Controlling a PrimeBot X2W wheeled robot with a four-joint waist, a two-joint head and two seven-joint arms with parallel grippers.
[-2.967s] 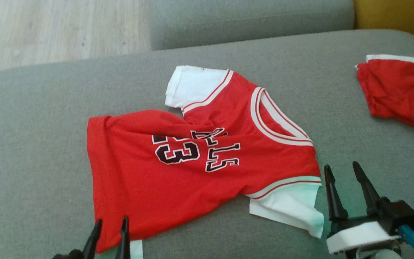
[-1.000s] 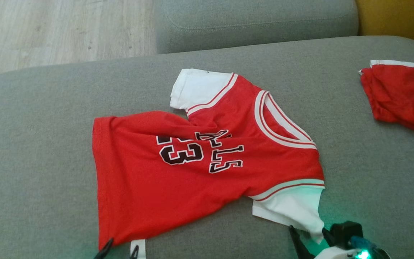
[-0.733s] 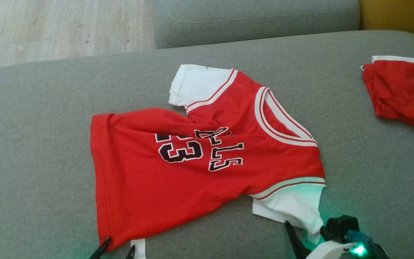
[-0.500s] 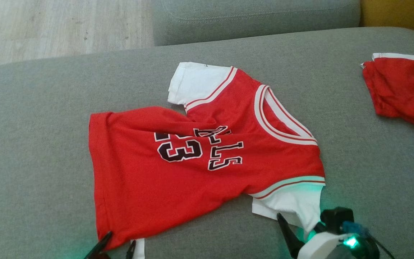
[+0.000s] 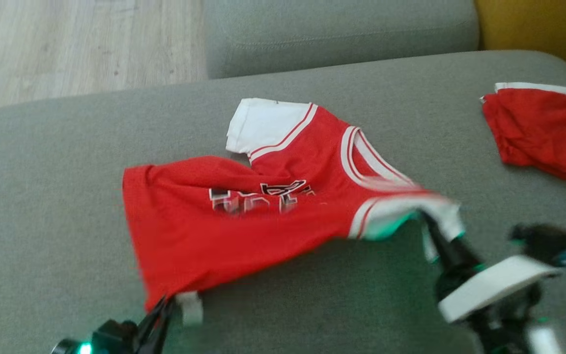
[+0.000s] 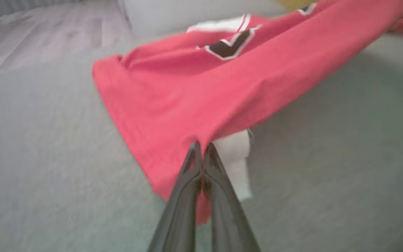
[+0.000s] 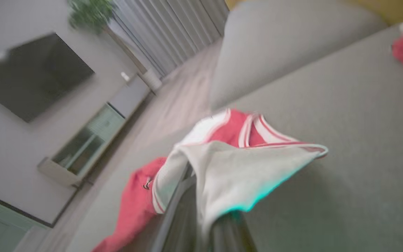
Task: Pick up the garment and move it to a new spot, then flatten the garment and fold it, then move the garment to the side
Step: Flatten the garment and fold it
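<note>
Where half a second ago both sets of dark fingers stood spread at the near edge of the grey fabric sofa cushion [image 5: 42,196], they are now pinched together on cloth. At the near left, the left gripper [image 5: 162,307] has its two fingers pressed flat against each other on the near hem corner of the red basketball jersey [image 5: 224,231] with white sleeves. In the left wrist view the tips [image 6: 201,147] bite into the red fabric [image 6: 194,91] just beside a small white cloth tab [image 6: 234,161] that hangs from the hem.

The jersey lay flat on the middle of the cushion before. Now its near side is lifted clear of the surface and a shadow lies under it, while the far sleeve and far hem still rest on the cushion. The black and white lettering, readable earlier, is bunched and blurred.

Further right, the right gripper [image 5: 430,221] has risen from the near edge and is clamped on the near white sleeve, which is pulled up and away from the cushion. In the right wrist view the sleeve [image 7: 229,168] drapes over the fingers and hides their tips.

Near the far right corner a crumpled red garment with a white band [image 5: 538,132] lies where it was, well apart from the jersey.
</note>
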